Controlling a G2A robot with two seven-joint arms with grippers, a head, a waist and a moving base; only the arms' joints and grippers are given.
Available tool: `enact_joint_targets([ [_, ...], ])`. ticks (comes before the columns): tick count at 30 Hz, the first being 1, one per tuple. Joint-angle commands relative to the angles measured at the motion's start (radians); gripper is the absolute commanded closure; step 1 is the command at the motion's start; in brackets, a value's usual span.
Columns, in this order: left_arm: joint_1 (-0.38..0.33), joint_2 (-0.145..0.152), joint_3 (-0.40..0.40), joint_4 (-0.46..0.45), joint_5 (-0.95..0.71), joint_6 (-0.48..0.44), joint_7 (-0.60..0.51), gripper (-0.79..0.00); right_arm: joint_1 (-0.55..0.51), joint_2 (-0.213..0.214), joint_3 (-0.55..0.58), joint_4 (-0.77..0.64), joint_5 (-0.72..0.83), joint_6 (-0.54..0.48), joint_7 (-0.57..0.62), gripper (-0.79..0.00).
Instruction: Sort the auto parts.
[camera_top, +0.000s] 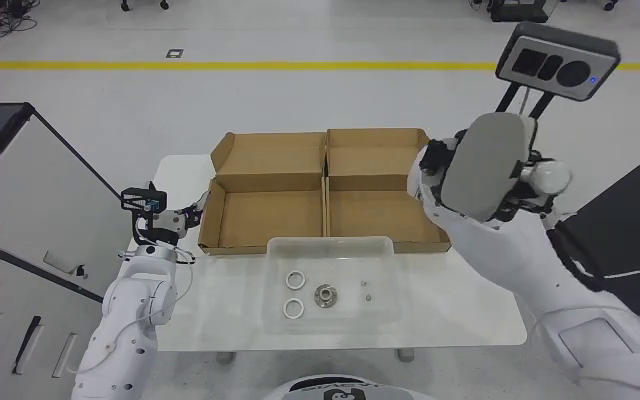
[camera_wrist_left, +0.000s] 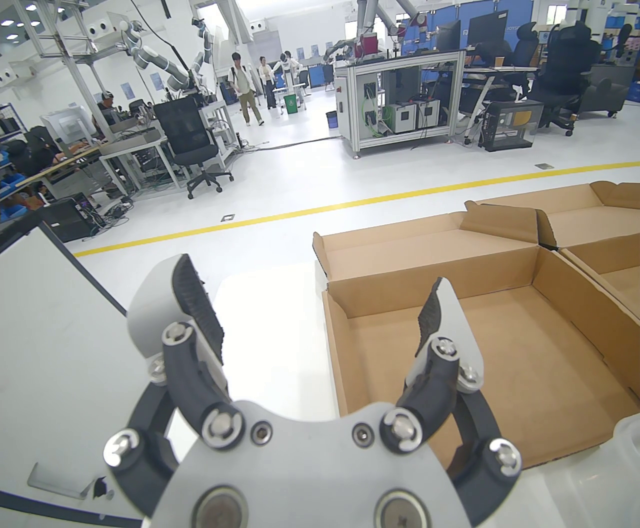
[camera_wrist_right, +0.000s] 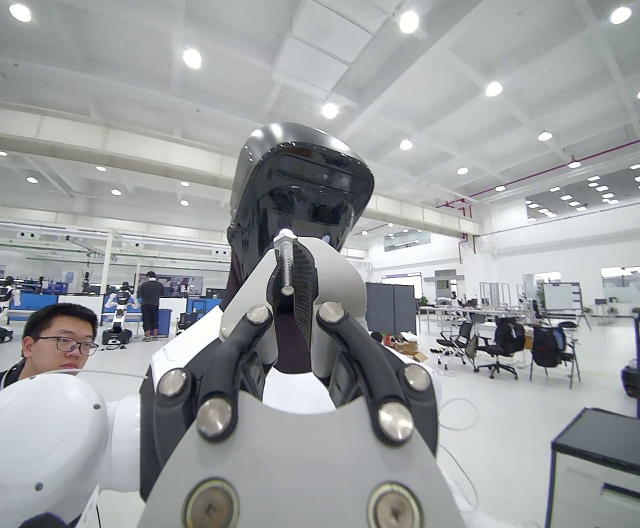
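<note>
Left jaws stand wide apart with nothing between them, the ribbed black pads bare. They hang at the left end of the white tabletop, just beside the left wall of the left cardboard box. Seen from my left wrist, that wall runs between the two fingers, one over the tabletop and one over the box floor. The left cardboard box sits with its flaps folded outward. Its right wall touches the right cardboard box, which is laid out the same way.

Nearer to me, against the front walls of both boxes, lies a clear plastic tray holding the loose auto parts. At its left are two white rings, the farther ring and the nearer ring, close together but apart. Just to the right of them sits a round metal hub with a flange and a dark bore. Farther right lie two small metal bits, too small for me to name.

On the right, my right arm is raised well above the tabletop, over the right end of the right cardboard box. Right jaws are pressed together on a threaded bolt. It is pinched lengthwise between the pads, so its thread runs along them and its end stands out just past the fingertips. The bolt is clear of both boxes and of the tray.
</note>
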Motion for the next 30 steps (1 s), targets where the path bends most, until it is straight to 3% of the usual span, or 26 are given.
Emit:
enact_joint_targets([
  [1,0.000,0.000,0.000,0.000,0.000,0.000,0.000,-0.785,-0.003,-0.001,0.014,0.015,-0.037,0.024,0.024,0.000],
  [14,0.000,0.000,0.000,0.000,0.000,0.000,0.000,-0.785,-0.049,-0.008,0.101,0.006,-0.184,0.113,0.057,0.000],
  [30,0.000,0.000,0.000,0.000,0.000,0.000,0.000,-0.785,-0.095,-0.047,0.106,-0.016,-0.042,0.050,0.050,0.000],
])
